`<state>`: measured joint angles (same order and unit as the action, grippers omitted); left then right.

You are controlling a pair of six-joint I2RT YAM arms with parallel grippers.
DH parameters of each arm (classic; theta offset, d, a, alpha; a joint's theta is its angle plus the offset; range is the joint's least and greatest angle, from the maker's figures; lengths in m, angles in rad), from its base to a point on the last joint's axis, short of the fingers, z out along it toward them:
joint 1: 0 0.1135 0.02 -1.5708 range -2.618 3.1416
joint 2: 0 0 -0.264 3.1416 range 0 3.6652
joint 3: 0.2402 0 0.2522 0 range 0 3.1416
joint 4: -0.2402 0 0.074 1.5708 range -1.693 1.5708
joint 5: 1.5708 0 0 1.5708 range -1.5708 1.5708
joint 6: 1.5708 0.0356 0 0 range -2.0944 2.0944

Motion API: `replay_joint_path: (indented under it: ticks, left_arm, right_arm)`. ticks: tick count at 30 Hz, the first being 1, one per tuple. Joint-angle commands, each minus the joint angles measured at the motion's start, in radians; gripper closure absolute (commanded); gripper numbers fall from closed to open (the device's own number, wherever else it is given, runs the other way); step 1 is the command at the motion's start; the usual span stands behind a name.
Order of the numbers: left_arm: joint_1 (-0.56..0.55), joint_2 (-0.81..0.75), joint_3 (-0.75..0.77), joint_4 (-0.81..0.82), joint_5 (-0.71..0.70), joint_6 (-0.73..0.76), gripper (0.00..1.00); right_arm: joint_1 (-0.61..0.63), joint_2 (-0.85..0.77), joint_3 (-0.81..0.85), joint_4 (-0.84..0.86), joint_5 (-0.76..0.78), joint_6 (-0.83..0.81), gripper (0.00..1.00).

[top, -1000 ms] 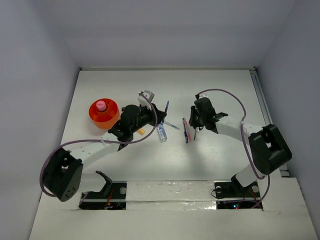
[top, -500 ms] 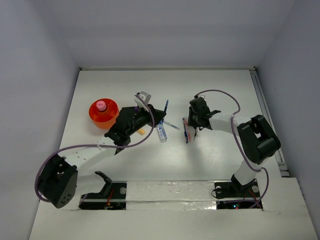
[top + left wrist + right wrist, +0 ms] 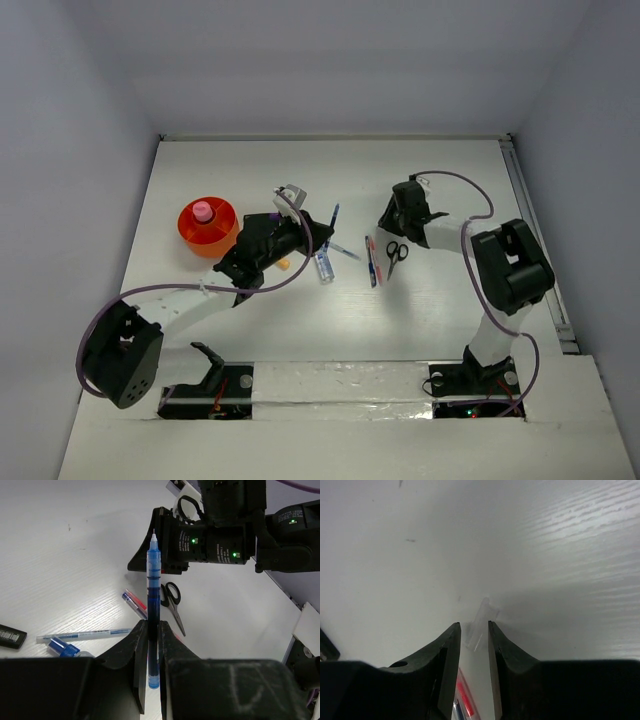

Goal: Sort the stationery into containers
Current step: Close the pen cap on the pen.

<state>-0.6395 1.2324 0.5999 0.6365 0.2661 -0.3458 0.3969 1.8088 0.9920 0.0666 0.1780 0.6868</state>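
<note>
While the left gripper [image 3: 152, 626] has its jaws pinching a blue pen [image 3: 153, 575], whose tip projects beyond the fingertips, the right gripper [image 3: 472, 626] shows its jaws a narrow gap apart with nothing gripped and a small clear piece [image 3: 483, 612] lying on the table [image 3: 250, 170] at their tips. The orange holder [image 3: 190, 235] sits on the table's left with the pink-capped bottle [image 3: 203, 211] inside. The scissors [image 3: 396, 252], the red and blue pens [image 3: 372, 262], a thin pen [image 3: 343, 250] and the blue-capped bottle [image 3: 322, 266] lie loose between the arms.
</note>
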Motion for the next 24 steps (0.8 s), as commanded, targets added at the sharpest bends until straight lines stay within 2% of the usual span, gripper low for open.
replay_joint_path:
  ticks: [1,2,5,9,14,18,24]
  left_arm:
    - [0.0,-0.011,0.008,0.051,0.007,0.013,1.0]
    - [0.0,-0.011,0.005,0.052,0.002,0.017,1.0]
    - [0.0,-0.002,0.014,0.042,-0.002,0.019,1.0]
    - [0.0,-0.01,0.001,0.063,0.007,0.01,1.0]
    - [0.0,-0.017,0.006,0.055,0.007,0.011,1.0]
    - [0.0,-0.024,0.004,0.048,-0.007,0.018,1.0]
    - [0.0,-0.031,0.003,0.049,-0.007,0.018,1.0]
  right_arm:
    - [-0.023,-0.011,0.05,0.072,-0.011,0.02,0.65]
    - [-0.023,-0.022,0.048,0.059,-0.011,0.013,0.59]
    - [-0.023,-0.061,0.042,0.021,0.009,-0.049,0.53]
    - [-0.023,-0.085,0.066,-0.048,0.029,-0.125,0.55]
    - [-0.023,-0.053,0.109,-0.122,-0.015,-0.181,0.78]
    - [-0.023,-0.014,0.148,-0.157,-0.043,-0.204,0.8]
    - [-0.023,0.01,0.152,-0.195,-0.103,-0.234,0.97]
